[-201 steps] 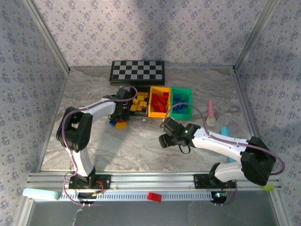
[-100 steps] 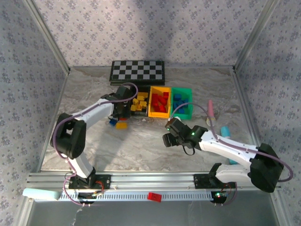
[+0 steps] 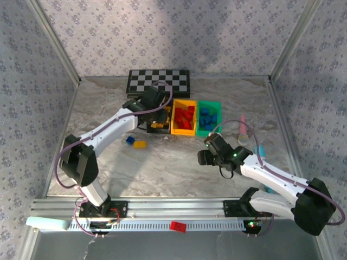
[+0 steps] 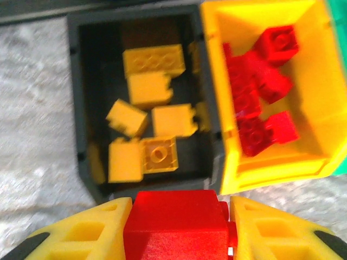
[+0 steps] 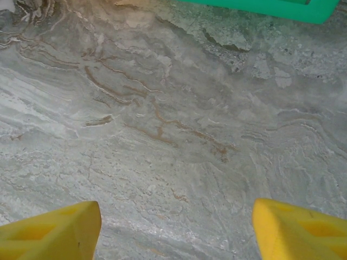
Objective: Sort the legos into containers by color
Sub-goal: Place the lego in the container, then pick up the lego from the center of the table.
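From above, my left gripper (image 3: pixel 153 110) has swung off the loose bricks left of the surface's (image 3: pixel 162 168) middle and now hangs over the black bin (image 3: pixel 157 127). A blue brick (image 3: pixel 130 140) and a yellow brick (image 3: pixel 140 144) are left behind. My right gripper (image 3: pixel 205 158) has drawn back toward the right edge, so the bins' near side is open room. The checkered board (image 3: pixel 158 82) lies just beyond the bins toward the far edge, so there is little room there.

At my left wrist, the gripper is clamped on a red brick (image 4: pixel 176 211) above the black bin's near wall. That bin holds yellow bricks (image 4: pixel 154 60). The red bricks (image 4: pixel 260 86) lie in the yellow bin (image 4: pixel 213 81) just to the right, so I judge I need a short sideways shift over the adjoining walls before letting go.

At my right wrist, the jaws stand wide and empty over bare surface, with the green bin's (image 5: pixel 260 8) wall just ahead.
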Robot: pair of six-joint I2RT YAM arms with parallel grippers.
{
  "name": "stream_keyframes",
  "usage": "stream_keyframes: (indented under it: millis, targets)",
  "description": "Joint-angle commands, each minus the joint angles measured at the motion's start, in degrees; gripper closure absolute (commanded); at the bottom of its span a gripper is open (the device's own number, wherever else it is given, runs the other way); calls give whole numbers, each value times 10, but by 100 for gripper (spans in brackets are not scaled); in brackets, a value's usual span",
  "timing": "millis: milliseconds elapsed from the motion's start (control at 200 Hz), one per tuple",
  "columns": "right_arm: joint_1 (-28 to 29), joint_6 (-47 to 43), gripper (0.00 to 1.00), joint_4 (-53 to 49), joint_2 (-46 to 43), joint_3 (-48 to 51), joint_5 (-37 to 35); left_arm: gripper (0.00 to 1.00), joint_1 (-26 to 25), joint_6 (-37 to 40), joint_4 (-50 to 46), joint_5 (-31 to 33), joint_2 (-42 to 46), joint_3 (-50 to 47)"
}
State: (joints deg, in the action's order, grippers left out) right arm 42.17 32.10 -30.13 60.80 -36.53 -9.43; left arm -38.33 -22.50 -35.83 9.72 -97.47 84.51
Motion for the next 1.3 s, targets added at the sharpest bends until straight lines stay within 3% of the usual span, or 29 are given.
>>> stream_keyframes:
  millis: [0, 530, 680, 825, 1099, 1294]
  targets:
    - [-13, -10, 24, 2, -13, 17, 15, 62, -15, -1, -16, 4, -42, 61]
    - [-55, -22, 24, -1, -33, 29, 47, 60, -35, 30, -87, -27, -272, 355]
    - [-51, -23, 24, 6, -31, 26, 68, 33, -39, 34, -127, -11, -300, 404]
    - [-32, -31, 24, 26, -3, 7, 85, 23, -36, 35, -95, 30, -229, 316]
    - [60, -83, 23, 52, 170, -131, 62, 23, 28, -2, 14, 20, -25, 10]
    - [97, -152, 22, 68, 316, -266, 82, 23, 97, -23, 41, -9, 87, -142]
